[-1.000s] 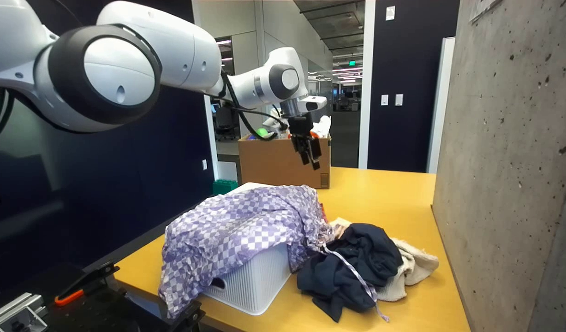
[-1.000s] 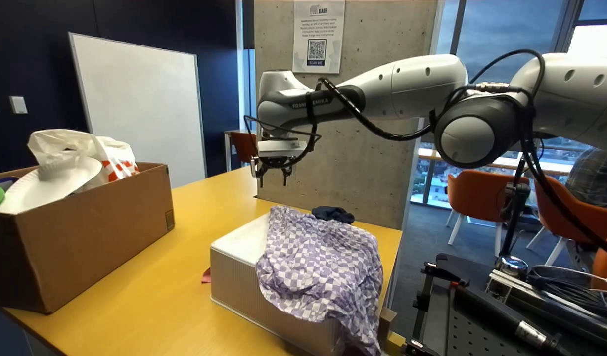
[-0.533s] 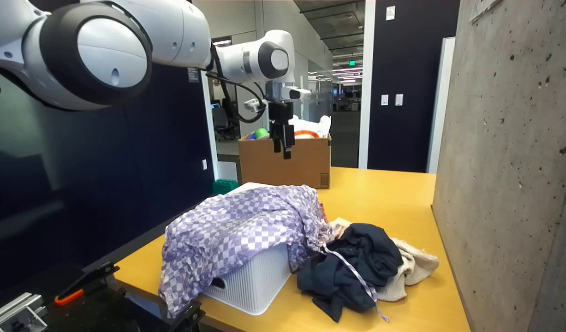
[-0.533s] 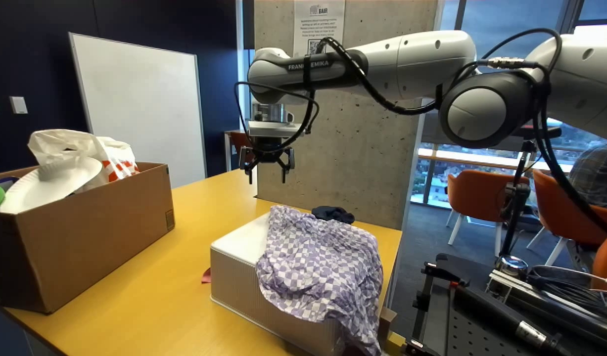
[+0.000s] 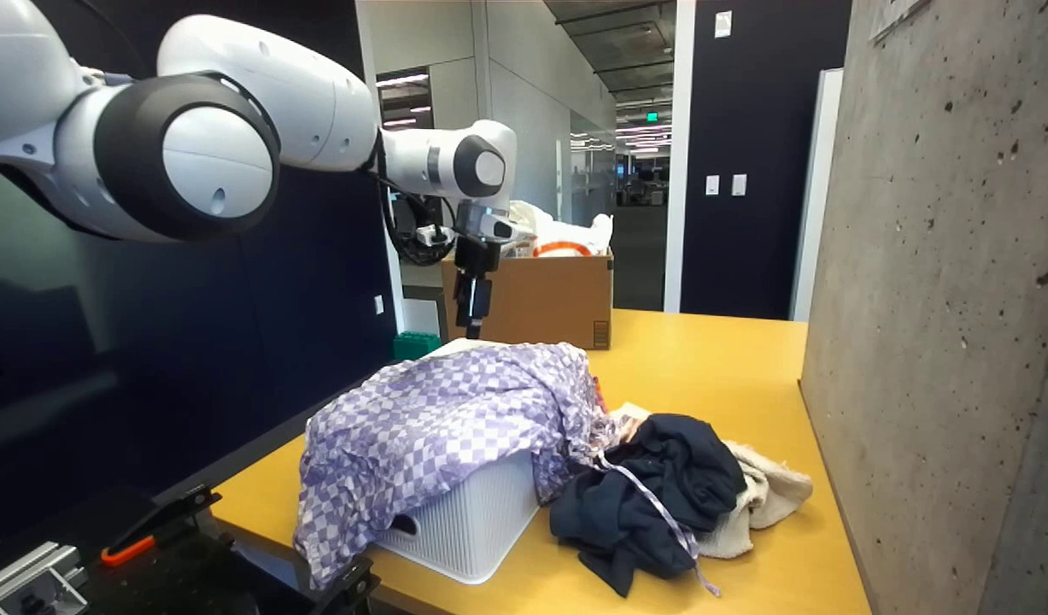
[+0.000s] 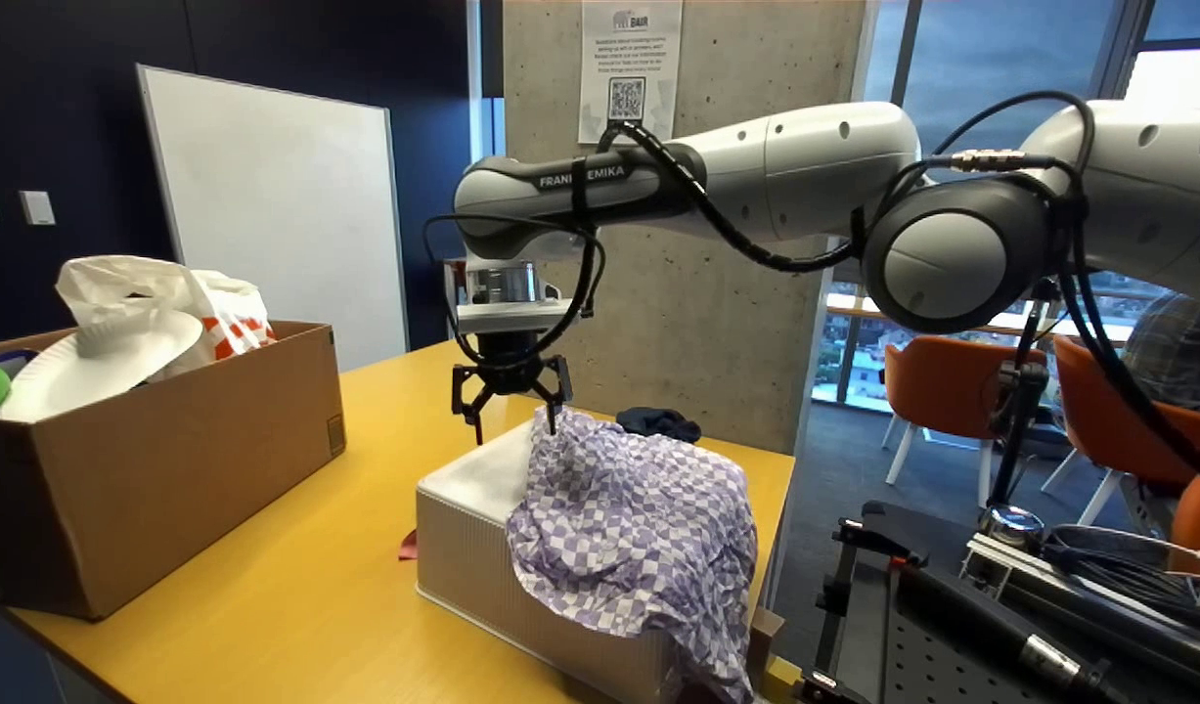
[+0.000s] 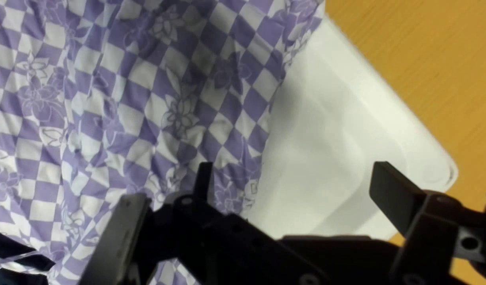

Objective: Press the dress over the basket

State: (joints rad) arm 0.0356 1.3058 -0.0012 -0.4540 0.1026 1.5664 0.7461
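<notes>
The purple and white checked dress lies draped over the basket and hangs down its side. The white ribbed basket seems to stand upside down on the table, its flat white face up and partly bare. My gripper is open and empty, pointing down near the bare part of the basket. In the wrist view one finger is over the dress and the other over the bare white basket. I cannot tell whether a fingertip touches.
A cardboard box with bags and plates stands on the yellow table. A dark navy cloth and a beige cloth lie beside the basket, near the concrete pillar.
My gripper has moved left in both exterior views, first up a little and then down toward the basket. It stays open. The dress and basket have not moved.
</notes>
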